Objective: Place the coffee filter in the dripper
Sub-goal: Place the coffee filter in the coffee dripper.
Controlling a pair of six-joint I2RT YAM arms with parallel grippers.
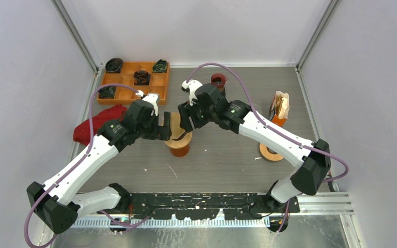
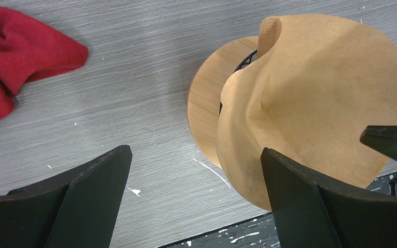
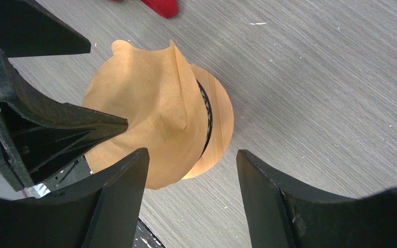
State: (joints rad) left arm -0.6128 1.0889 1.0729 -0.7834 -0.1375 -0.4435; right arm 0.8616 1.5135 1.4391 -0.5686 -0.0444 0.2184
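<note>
While both arms leaned in over the middle of the table, I saw the coffee filter (image 2: 315, 93) lying on top of the dripper (image 1: 179, 149), not seated down in it. The brown paper sat lopsided. It covered most of the dripper's mouth and hung out past it on one side, while a crescent of wooden rim and a sliver of black wire showed on the other. A raised seam ran up the paper, which looked buckled rather than opened into a cone.

The left gripper (image 2: 195, 152) hung over it from the left with its jaws spread as wide as they go and nothing between them. In its wrist view one finger (image 2: 300, 196) overlapped the filter's edge, and I could not tell whether it touched the paper.

The right gripper (image 3: 192, 153) came in from the right with its jaws parted about two-thirds of the way. Only the filter's paper, the dripper's rim and bare table showed in the gap, so it held nothing.

A red cloth (image 1: 95, 124) lay to the left, and an orange tray (image 1: 129, 77) with dark pieces in its compartments stood at the far left. A holder of spare filters (image 1: 280, 106) stood at the right, with a wooden ring (image 1: 271, 153) on the table nearer than it.
</note>
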